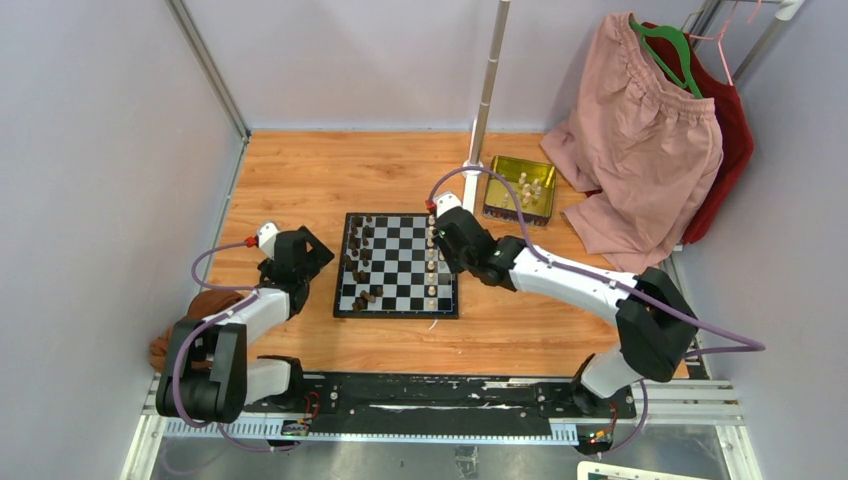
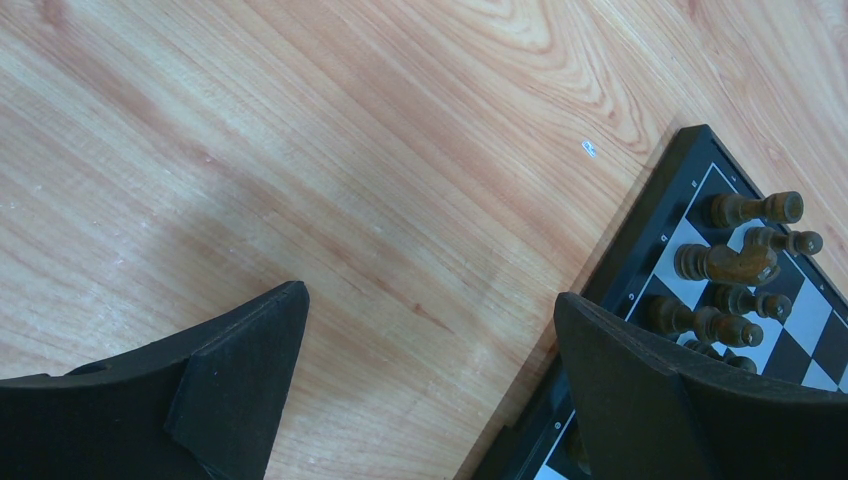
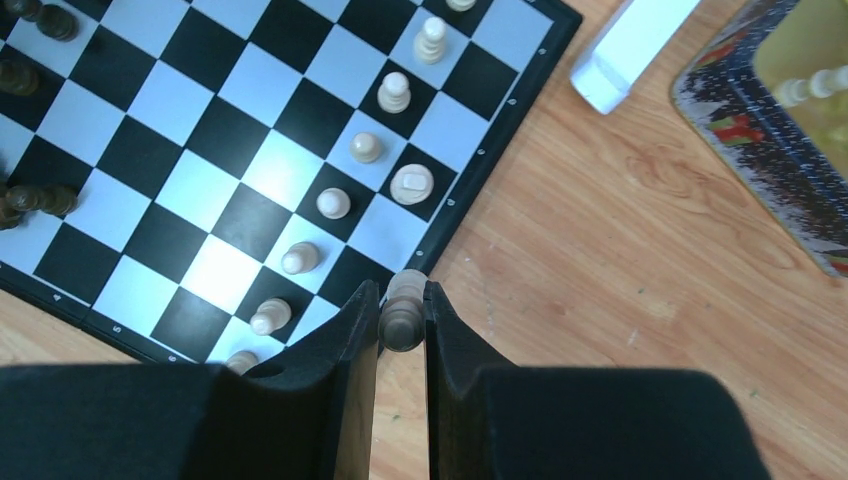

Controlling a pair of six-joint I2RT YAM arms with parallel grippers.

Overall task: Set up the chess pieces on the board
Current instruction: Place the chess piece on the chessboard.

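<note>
One small cream turned chess piece (image 3: 404, 295) sits clamped in your right gripper (image 3: 402, 318) over the right edge of the black-and-white checked board (image 3: 488, 140); lower it straight, clear of the cream pawn row (image 3: 333, 203).

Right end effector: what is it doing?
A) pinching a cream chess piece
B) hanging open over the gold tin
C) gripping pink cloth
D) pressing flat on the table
A: the right end effector is shut on a cream chess piece by the board.
</note>
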